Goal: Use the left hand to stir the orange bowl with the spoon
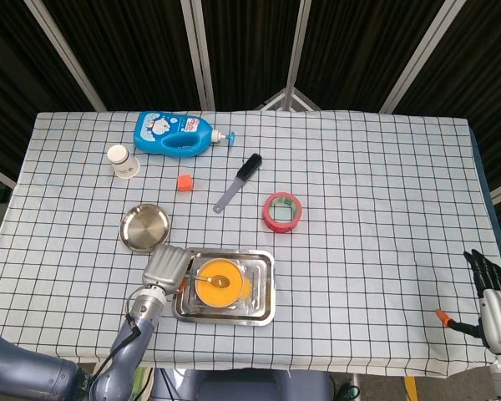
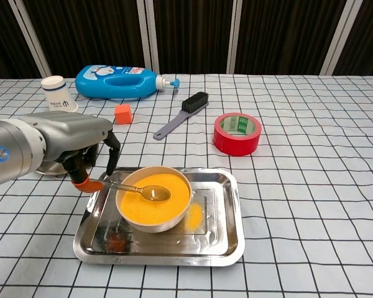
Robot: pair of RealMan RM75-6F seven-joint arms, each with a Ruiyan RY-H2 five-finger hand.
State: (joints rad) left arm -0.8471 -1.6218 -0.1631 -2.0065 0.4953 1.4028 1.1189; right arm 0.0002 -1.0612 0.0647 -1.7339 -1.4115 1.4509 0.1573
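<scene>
The left hand (image 2: 90, 158) sits at the near left of the metal tray (image 2: 227, 242), its fingers (image 2: 112, 155) curled downward around the tip of the spoon (image 2: 133, 188) handle; from the chest view an orange-tipped thumb lies just beside or against the handle end, but I cannot tell for sure whether the fingers are clamped on it or only touching. From the head view the same hand (image 1: 167, 267) covers the tray's left edge. The spoon rests across the left rim of the orange bowl (image 2: 174, 214), its handle sticking out to the left and its bowl end lying on the orange contents near the middle. The orange bowl stands in the left half of the tray and is filled with a smooth orange substance; a small orange patch lies on the tray floor just right of it. The right hand (image 1: 493, 305) hangs off the near right edge of the table (image 1: 384, 167), fingers held loosely apart and holding nothing. Left of the tray a small steel dish (image 1: 144, 227) sits partly hidden behind the left arm in the chest view. Farther back are a white cup (image 2: 58, 93), a blue bottle (image 2: 115, 81) lying on its side, an orange cube (image 2: 123, 113), a black brush (image 2: 183, 113) and a red tape roll (image 2: 237, 133).
</scene>
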